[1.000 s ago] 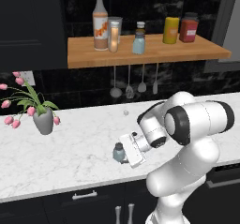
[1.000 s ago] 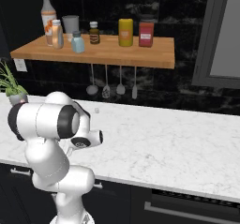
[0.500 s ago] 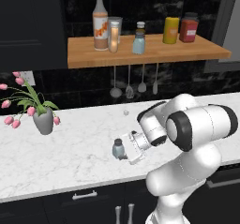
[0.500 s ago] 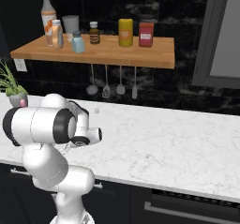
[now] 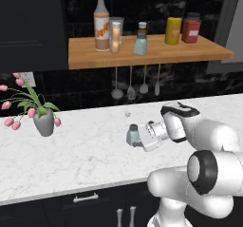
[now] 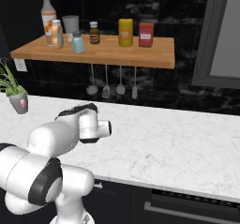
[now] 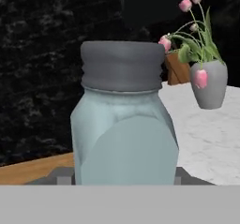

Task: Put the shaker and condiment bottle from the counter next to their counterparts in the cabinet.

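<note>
A small pale blue shaker [image 5: 132, 135] with a dark grey cap is gripped by the claw [image 5: 138, 138] – just above the white marble worktop [image 5: 80, 155], right of a grey tulip vase [image 5: 44, 124].

Left base view looked forward and down from behind the arm's left, right base view from its right, both sharing the shelf [image 5: 147, 55] [image 6: 98, 52] and the counter [image 5: 71, 155] [image 6: 178, 148] below it, hand view pressed very near the shaker [image 7: 124, 120], level along the counter beneath the shelf.

shaker [image 7: 124, 120] base cut off, fingertips partly visible
</note>
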Robot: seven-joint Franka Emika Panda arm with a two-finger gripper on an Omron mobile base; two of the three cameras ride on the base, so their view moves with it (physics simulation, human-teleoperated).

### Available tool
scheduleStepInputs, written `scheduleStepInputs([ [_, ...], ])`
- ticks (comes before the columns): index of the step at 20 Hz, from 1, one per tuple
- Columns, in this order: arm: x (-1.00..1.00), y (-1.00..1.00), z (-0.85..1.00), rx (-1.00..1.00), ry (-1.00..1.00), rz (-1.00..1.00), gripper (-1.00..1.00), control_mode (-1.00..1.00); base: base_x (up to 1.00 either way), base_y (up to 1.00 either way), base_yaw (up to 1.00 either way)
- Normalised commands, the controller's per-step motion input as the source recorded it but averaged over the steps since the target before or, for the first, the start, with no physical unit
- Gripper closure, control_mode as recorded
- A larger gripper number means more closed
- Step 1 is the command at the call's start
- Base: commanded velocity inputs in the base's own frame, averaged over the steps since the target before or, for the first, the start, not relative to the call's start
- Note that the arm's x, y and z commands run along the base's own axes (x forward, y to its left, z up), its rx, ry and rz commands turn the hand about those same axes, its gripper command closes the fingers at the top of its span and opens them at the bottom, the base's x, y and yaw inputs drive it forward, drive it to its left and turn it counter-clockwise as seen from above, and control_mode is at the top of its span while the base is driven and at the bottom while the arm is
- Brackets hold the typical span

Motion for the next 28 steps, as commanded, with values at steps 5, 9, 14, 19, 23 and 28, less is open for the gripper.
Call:
scheduleStepInputs([
  [5,-0.43,-0.50,0.94,0.00,0.00,-0.28,1.00,-1.00,0.00,0.00,0.00],
  [9,-0.31,-0.37,0.85,0.00,0.00,-0.32,1.00,-1.00,0.00,0.00,0.00],
  [14,-0.20,-0.35,0.80,0.00,0.05,-0.34,1.00,-1.00,0.00,0.00,0.00],
  [19,-0.13,-0.38,0.72,-0.03,0.14,-0.35,1.00,-1.00,0.00,0.00,0.00],
  [23,-0.07,-0.43,0.66,-0.08,0.17,-0.36,1.00,-1.00,0.00,0.00,0.00],
  [28,-0.10,-0.30,0.54,-0.11,0.06,-0.35,1.00,-1.00,0.00,0.00,0.00],
])
